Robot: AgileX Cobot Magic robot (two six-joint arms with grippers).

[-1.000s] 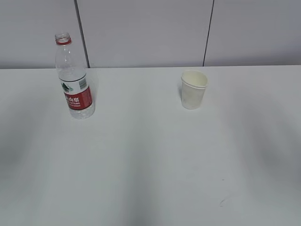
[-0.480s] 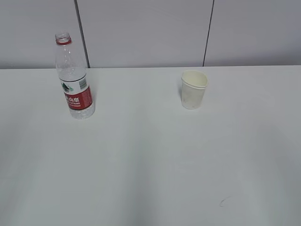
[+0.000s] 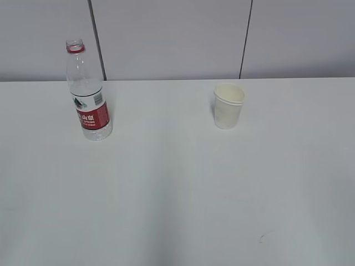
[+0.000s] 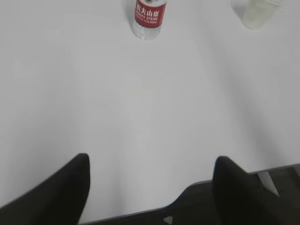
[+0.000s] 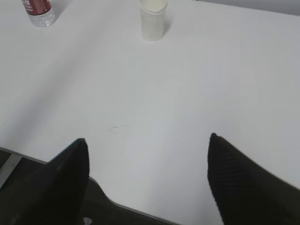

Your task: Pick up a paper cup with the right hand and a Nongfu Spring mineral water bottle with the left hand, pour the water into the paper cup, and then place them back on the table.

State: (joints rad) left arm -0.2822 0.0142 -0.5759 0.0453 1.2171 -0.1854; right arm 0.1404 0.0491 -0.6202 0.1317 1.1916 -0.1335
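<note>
The Nongfu Spring bottle (image 3: pixel 87 91) stands upright and uncapped at the back left of the white table (image 3: pixel 177 183); its lower part shows in the left wrist view (image 4: pixel 148 18) and the right wrist view (image 5: pixel 39 11). The paper cup (image 3: pixel 228 105) stands upright at the back right, also in the right wrist view (image 5: pixel 153 21) and the left wrist view (image 4: pixel 258 13). Neither arm shows in the exterior view. My left gripper (image 4: pixel 152 161) is open and empty, far back over the table's near edge. My right gripper (image 5: pixel 147 143) is open and empty, also far from the cup.
A grey panelled wall (image 3: pixel 177 39) runs behind the table. A small scuff mark (image 3: pixel 263 237) lies on the tabletop near the front right. The table's near edge (image 4: pixel 140 216) shows below both grippers.
The soft shadows on the front of the table have faded and drawn back. The bottle and the cup have not moved.
</note>
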